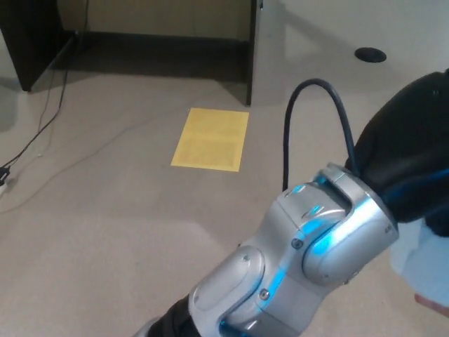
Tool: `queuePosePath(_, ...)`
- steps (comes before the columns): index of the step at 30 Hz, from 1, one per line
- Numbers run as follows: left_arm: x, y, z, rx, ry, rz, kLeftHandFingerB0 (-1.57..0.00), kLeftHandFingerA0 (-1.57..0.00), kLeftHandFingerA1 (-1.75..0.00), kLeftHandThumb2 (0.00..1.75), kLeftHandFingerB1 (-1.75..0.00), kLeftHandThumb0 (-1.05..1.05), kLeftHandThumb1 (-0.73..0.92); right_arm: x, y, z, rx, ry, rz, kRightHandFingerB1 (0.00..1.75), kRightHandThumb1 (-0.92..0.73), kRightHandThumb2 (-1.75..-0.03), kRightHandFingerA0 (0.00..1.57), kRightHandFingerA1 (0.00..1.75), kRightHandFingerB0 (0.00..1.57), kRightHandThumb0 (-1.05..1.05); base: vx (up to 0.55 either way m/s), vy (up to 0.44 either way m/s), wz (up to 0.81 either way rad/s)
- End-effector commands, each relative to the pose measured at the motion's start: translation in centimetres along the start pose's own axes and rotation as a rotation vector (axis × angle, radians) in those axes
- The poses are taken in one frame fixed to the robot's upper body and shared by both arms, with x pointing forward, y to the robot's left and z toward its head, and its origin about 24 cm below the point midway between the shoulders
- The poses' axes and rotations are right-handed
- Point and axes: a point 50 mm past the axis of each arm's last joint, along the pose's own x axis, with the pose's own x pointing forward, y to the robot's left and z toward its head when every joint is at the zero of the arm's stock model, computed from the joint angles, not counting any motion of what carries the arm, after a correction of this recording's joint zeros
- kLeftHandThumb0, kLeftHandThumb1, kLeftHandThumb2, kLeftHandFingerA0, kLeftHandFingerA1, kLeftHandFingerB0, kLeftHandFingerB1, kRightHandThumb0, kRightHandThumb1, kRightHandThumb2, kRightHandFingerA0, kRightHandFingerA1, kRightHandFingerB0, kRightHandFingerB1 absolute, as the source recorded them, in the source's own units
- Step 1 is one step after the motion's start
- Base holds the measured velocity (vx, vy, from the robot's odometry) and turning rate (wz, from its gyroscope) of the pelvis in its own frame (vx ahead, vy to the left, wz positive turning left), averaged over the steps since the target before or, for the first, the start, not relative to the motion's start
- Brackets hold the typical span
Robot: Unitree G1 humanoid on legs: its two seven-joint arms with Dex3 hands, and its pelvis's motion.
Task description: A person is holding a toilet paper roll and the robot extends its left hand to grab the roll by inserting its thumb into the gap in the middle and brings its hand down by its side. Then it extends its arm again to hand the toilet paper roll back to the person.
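Note:
My left arm (302, 260), silver with blue lights, reaches from the bottom of the head view out to the right. Its black hand (410, 154) sits at the right edge, seen from the back. Only a pale corner of the white toilet paper roll (424, 263) shows just below the hand at the right edge, where the hand is shut on it. A person's fingertip (433, 303) shows at the bottom right, beneath the roll. The rest of the roll is cut off by the frame.
A yellow sheet (210, 138) lies on the beige floor. A dark cabinet (24, 42) stands at the back left with thin cables (42, 126) trailing from it. A white panel edge (263, 49) and a black round disc (370, 54) are at the back right.

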Motion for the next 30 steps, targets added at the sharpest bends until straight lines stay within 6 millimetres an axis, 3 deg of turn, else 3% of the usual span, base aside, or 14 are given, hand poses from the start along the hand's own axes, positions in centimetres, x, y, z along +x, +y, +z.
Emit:
queuePosePath(1, -0.8, 0.2, -0.9, 0.006, 0.073, -0.108, 0.0, 0.0, 0.0, 0.78, 0.0, -0.83, 0.42, 0.1, -0.5, 0.1, -0.002, 0.012, 0.017, 0.41, -0.71, -0.61, 0.62, 0.61, 0.48, -0.41, 0.0, 0.0, 0.0)
queuePosePath(7, -2.1, 1.9, -2.3, -0.05, 0.126, -0.078, 0.0, 0.0, -0.01, 0.85, 0.0, -0.8, 0.46, 0.1, -0.6, 0.2, -0.044, 0.012, 0.012, 0.41, -0.71, -0.62, 0.71, 0.66, 0.51, -0.42, 0.0, 0.0, 0.0)
queuePosePath(15, -4.0, 6.1, -4.4, -0.134, 0.197, -0.118, 0.0, 0.0, -0.01, 0.81, 0.0, -0.76, 0.45, 0.2, -0.7, 0.6, -0.039, 0.005, 0.025, 0.42, -0.71, -0.61, 0.63, 0.61, 0.48, -0.42, 0.0, 0.0, 0.0)
queuePosePath(19, -5.0, 8.2, -5.9, -0.289, 0.185, -0.102, 0.0, 0.0, -0.19, 0.76, -0.15, -0.53, 0.32, 0.2, -0.9, 0.7, -0.027, 0.007, 0.019, 0.39, -0.72, -0.61, 0.59, 0.58, 0.42, -0.41, 0.0, 0.0, 0.0)
queuePosePath(20, -5.5, 8.9, -6.3, -0.304, 0.19, -0.107, 0.0, 0.0, -0.16, 0.77, -0.15, -0.54, 0.32, 0.2, -0.8, 0.6, -0.017, 0.009, 0.022, 0.52, -0.56, -0.88, 0.52, 0.65, 0.36, -0.46, 0.0, 0.0, 0.0)
queuePosePath(21, -5.9, 9.2, -6.5, -0.317, 0.195, -0.114, 0.0, 0.0, -0.13, 0.75, -0.13, -0.55, 0.33, 0.2, -0.8, 0.4, -0.017, 0.013, 0.023, 0.4, -0.71, -0.62, 0.58, 0.59, 0.45, -0.42, 0.0, 0.0, 0.0)
queuePosePath(23, -6.5, 9.7, -6.8, -0.33, 0.206, -0.124, 0.0, 0.0, -0.2, 0.75, -0.17, -0.51, 0.31, 0.1, -0.7, 0.2, -0.027, 0.021, 0.02, 0.39, -0.71, -0.62, 0.58, 0.58, 0.44, -0.43, 0.0, 0.0, 0.0)
queuePosePath(24, -7.1, 10.3, -7.0, -0.289, 0.23, -0.114, 0.0, -0.04, -0.43, 0.76, -0.23, -0.48, 0.31, 0.2, -0.8, 0.2, -0.029, 0.027, 0.015, 0.53, -0.56, -0.91, 0.59, 0.7, 0.36, -0.47, 0.0, 0.0, 0.0)
queuePosePath(25, -7.6, 10.7, -7.2, -0.298, 0.255, -0.122, -0.05, -0.11, -0.37, 0.62, -0.15, -0.61, 0.3, 0.2, -0.8, 0.3, -0.032, 0.022, 0.021, 0.54, -0.57, -0.9, 0.57, 0.68, 0.38, -0.47, 0.0, 0.0, 0.0)
queuePosePath(26, -8.2, 11.1, -7.4, -0.315, 0.266, -0.133, -0.07, -0.07, -0.37, 0.67, -0.16, -0.61, 0.34, 0.1, -0.6, 0.0, -0.033, 0.02, 0.025, 0.54, -0.56, -0.9, 0.58, 0.68, 0.39, -0.46, 0.0, 0.0, 0.0)
queuePosePath(27, -8.5, 11.3, -7.4, -0.324, 0.272, -0.138, -0.03, -0.09, -0.3, 0.54, -0.24, -0.6, 0.39, 0.1, -0.5, -0.1, -0.028, 0.022, 0.027, 0.41, -0.71, -0.61, 0.64, 0.62, 0.48, -0.42, 0.0, 0.0, 0.0)
queuePosePath(28, -9.0, 11.7, -7.6, -0.334, 0.285, -0.137, -0.02, -0.01, -0.41, 0.75, -0.29, -0.48, 0.31, 0.0, -0.5, -0.2, -0.027, 0.025, 0.028, 0.41, -0.72, -0.61, 0.66, 0.63, 0.49, -0.43, 0.0, 0.0, 0.0)
queuePosePath(29, -9.5, 11.9, -7.7, -0.335, 0.295, -0.129, -0.02, -0.01, -0.41, 0.75, -0.29, -0.48, 0.31, 0.0, -0.4, -0.2, -0.036, 0.024, 0.027, 0.41, -0.72, -0.61, 0.66, 0.63, 0.49, -0.43, 0.0, 0.0, 0.0)
queuePosePath(30, -10.5, 12.4, -7.9, -0.304, 0.334, -0.12, 0.0, 0.0, -0.48, 0.76, -0.48, -0.31, 0.11, 0.0, -0.3, -0.4, -0.02, 0.03, 0.03, 0.39, -0.72, -0.61, 0.68, 0.69, 0.44, -0.41, 0.0, 0.0, 0.0)
